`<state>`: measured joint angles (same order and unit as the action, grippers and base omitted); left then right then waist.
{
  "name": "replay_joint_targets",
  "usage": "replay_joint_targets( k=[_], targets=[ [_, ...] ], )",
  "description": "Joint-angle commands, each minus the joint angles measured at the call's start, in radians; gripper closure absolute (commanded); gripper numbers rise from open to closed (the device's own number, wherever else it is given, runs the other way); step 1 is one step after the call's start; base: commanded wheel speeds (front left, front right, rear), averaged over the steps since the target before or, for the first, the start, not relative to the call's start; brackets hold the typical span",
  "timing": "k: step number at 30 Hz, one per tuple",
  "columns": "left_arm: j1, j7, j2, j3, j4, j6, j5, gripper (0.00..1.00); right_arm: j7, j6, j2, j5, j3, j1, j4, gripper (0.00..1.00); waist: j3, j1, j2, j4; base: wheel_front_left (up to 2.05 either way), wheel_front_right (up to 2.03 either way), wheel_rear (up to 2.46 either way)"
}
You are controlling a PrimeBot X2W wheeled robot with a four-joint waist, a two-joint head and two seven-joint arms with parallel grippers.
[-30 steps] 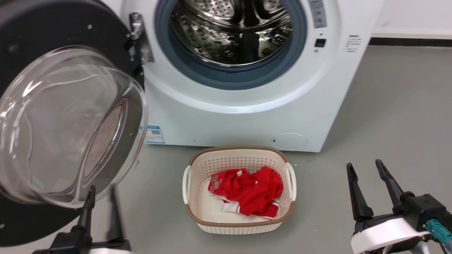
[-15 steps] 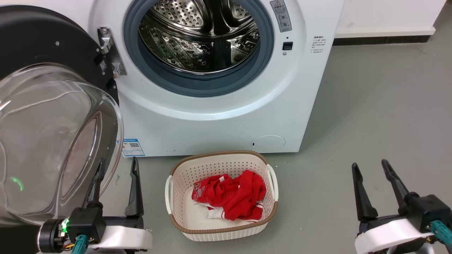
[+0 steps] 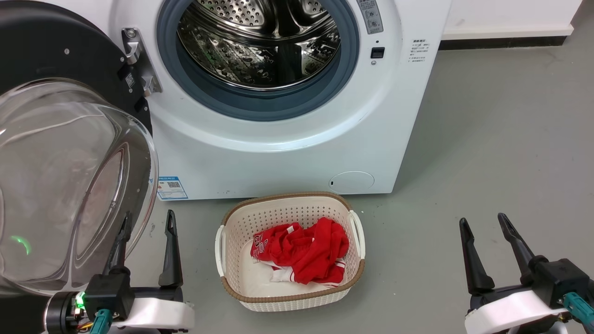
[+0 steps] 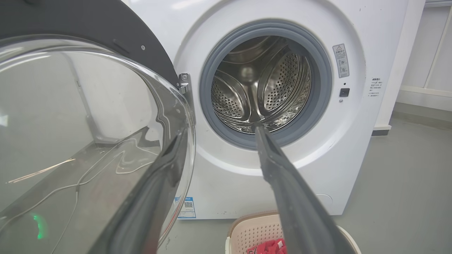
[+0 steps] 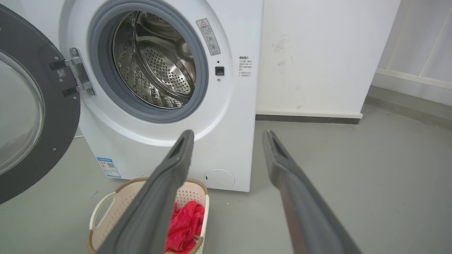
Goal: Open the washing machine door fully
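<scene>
A smooth grey floor (image 3: 487, 139) runs up to a white wall (image 5: 317, 53) with a dark skirting strip. Against it stands the washing machine (image 3: 278, 153), a white, boxy front-loader. Its perforated steel drum (image 3: 260, 41) is ringed by a grey rubber gasket (image 3: 260, 104), and a blue label (image 3: 171, 188) and a small round flap (image 3: 351, 181) sit low on its front.

The washing machine door (image 3: 69, 176) stands swung out to the robot's left on a metal hinge (image 3: 134, 55). It is a glossy black disc whose bulging clear glass bowl faces the head camera.

The left gripper (image 3: 148, 215) sits low at the bowl's lower right edge with its fingers spread and nothing between them. Its outer finger shows through the rim of the glass, and whether it touches cannot be told. The inner finger is clear of the door.

The right gripper (image 3: 482, 219) hangs over bare floor at the lower right, well apart from door and machine, its fingers likewise spread and empty.

A beige perforated laundry basket (image 3: 285, 195) with a brown rim stands just before the machine, holding a crumpled red garment (image 3: 301, 250).
</scene>
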<state>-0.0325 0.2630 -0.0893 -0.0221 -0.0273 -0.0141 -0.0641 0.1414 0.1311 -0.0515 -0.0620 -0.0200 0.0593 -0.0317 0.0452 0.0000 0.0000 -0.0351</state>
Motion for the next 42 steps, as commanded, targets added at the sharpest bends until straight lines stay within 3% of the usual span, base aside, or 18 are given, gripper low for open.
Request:
replay_joint_targets(
  k=[1, 5, 6, 9, 26, 42],
  targets=[
    [0.006, 0.002, 0.001, -0.002, 0.004, 0.003, 0.007, 0.0, 0.006, -0.001, 0.003, -0.005, 0.001, -0.01, 0.002, 0.0, 0.0, 0.0, 0.0, 0.0, 0.0, 0.0, 0.0],
    [0.01, 0.003, 0.001, -0.005, 0.01, 0.008, 0.007, 0.0, 0.006, -0.001, 0.003, -0.007, -0.001, -0.01, 0.006, 0.0, -0.003, 0.0, 0.0, 0.002, 0.0, 0.0, 0.0],
    [0.001, 0.0, 0.002, -0.004, 0.01, 0.007, 0.002, 1.0, 0.0, 0.0, 0.0, -0.008, -0.001, 0.0, 0.004, 1.0, -0.004, 0.0, 0.0, 0.002, 0.0, 0.0, 0.0],
    [-0.01, -0.005, 0.007, -0.004, 0.036, 0.007, -0.003, 1.0, -0.002, 0.0, 0.0, -0.01, 0.002, 0.011, 0.027, 1.0, -0.004, 0.0, 0.0, 0.002, 0.0, 0.0, 0.0],
    [0.027, -0.09, 0.014, -0.026, 0.09, 0.038, -0.347, 1.0, -0.037, 0.0, -0.02, -0.376, 0.006, -0.03, 0.079, 1.0, -0.009, 0.0, 0.0, 0.006, 0.0, 0.0, 0.0],
    [0.053, -0.149, 0.019, -0.039, 0.126, 0.06, -0.598, 1.0, -0.068, 0.0, -0.029, -0.637, 0.003, -0.059, 0.118, 1.0, -0.014, 0.0, 0.0, 0.01, 0.0, 0.0, 0.0]
  ],
)
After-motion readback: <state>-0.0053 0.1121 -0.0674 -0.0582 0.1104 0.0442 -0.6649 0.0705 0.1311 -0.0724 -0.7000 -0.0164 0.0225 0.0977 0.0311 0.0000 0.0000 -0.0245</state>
